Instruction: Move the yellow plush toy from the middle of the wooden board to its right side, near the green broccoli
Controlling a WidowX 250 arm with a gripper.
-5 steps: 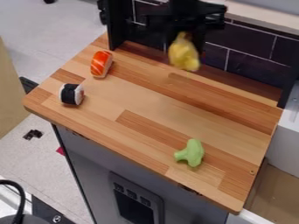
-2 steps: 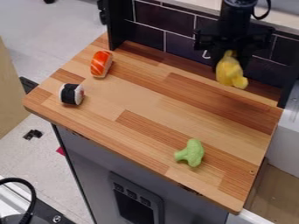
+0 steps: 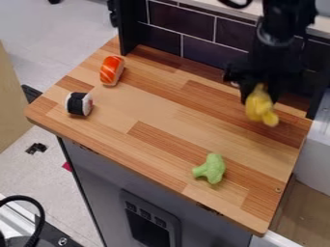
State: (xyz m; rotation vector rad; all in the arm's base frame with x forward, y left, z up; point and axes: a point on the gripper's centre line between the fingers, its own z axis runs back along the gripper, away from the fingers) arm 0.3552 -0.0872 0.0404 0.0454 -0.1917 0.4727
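A black two-finger gripper at upper right is clamped on the top of a lumpy yellow plush-looking toy. It seems light, firm and slightly slippery, best gripped around its thick middle.

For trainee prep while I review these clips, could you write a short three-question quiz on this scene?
1. What do the jaws of the gripper hold?
A) a blue cup
B) a yellow toy
C) a metal spoon

2. True or false: the green toy broccoli rests on the wooden countertop, apart from the orange-topped toy sushi.

3. Fill in: the white toy sushi has a ____ band.

Key: 1 B; 2 true; 3 black.
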